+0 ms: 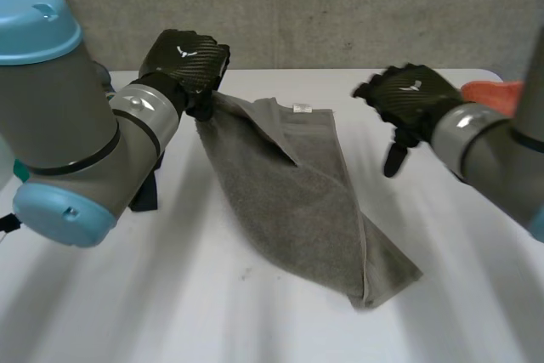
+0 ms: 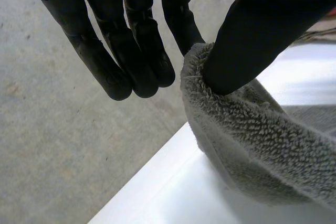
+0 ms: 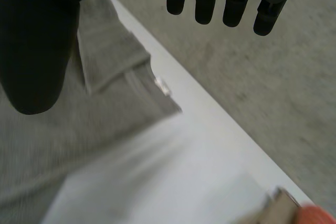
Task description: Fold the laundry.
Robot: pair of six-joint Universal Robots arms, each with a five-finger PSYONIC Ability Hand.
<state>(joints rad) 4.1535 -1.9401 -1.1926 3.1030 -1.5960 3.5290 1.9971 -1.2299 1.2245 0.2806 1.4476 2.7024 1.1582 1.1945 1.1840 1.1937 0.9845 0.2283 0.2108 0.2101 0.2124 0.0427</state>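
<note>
- While the grey towel (image 1: 297,201) lies slantwise across the middle of the white counter (image 1: 170,295), its far corner on the left arm's side is raised off the surface.
- The left hand (image 1: 183,61) grips that raised corner: in its wrist view the thumb (image 2: 252,35) presses the terry edge against one finger, and the other fingers (image 2: 126,51) hang straight and free beside it.
- The likely purpose of this hold is to control one corner so that the edge can be drawn taut or carried over.
- The towel is already doubled in part. A flap lies turned over along its length, and a small white label (image 1: 301,109) shows at the far edge.
- The right hand (image 1: 408,95) hovers above the counter, just beside the labelled corner and clear of the cloth. Its fingers are spread and relaxed, and it holds nothing.
- This position suggests preparation to take the matching far corner. Both corners are needed for an even fold.
- An orange object (image 1: 489,91) lies at the far edge of the counter beyond the right hand, well apart from the towel.
</note>
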